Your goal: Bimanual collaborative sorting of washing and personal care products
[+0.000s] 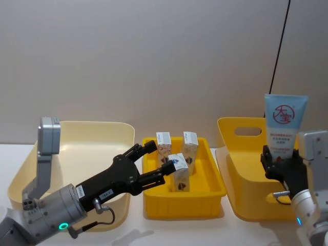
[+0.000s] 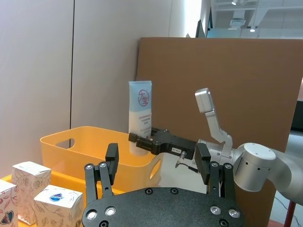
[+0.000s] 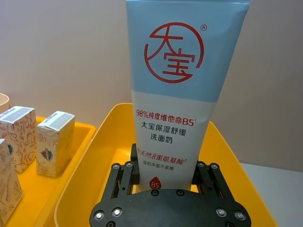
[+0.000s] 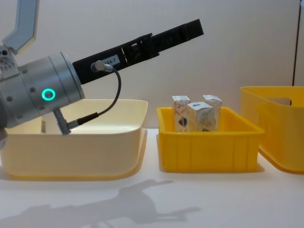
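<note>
White table (image 1: 179,230), plain wall | cream bin (image 1: 92,134) at left | left gripper (image 1: 161,157) spread open, high over middle yellow bin (image 1: 184,199) holding three upright white cartons (image 1: 179,174) | right gripper (image 1: 281,160) clamped on upright blue tube (image 1: 285,120) above right yellow bin (image 1: 241,148).

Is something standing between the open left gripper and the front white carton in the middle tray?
Nothing visible does. The left gripper hangs open over the left side of the yellow tray, and only open air shows between it and the front carton.
</note>
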Controlling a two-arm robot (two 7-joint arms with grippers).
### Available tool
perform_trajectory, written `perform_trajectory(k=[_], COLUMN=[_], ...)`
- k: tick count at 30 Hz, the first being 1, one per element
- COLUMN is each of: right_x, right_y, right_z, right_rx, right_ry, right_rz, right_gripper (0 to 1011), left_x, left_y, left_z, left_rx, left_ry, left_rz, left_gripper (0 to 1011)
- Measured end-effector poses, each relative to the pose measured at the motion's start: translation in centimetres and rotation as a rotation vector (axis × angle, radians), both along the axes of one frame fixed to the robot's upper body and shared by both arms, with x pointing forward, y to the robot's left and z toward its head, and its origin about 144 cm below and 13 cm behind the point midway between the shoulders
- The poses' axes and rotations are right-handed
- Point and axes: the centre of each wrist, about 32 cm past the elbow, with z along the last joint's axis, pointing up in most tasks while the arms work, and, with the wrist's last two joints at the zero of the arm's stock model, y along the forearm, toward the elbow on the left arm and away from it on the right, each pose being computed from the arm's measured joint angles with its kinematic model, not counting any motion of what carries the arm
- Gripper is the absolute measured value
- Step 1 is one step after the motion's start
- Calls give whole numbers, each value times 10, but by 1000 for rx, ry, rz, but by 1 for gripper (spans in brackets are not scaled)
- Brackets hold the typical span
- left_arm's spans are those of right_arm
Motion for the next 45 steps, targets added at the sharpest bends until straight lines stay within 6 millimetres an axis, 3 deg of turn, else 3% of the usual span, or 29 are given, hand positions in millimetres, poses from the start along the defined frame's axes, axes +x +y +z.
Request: perform_trajectory(k=[6,14,22,45], right_x=[3,6,7,4], right_y=[4,7,9,6], right_z=[-2,-2,-3,-1], right_rx=[2,3,3,43], right_ry=[23,38,47,-27], right_rz=[-8,-14,-17,3], right_gripper=[556,819,1001,1001], left_x=[0,0,0,0], left_y=[0,0,0,0], left_z=[0,0,0,0], left_rx=[0,0,0,0], left_ry=[0,0,0,0], left_rz=[0,0,0,0], left_gripper=[1000,1000,1000,1000])
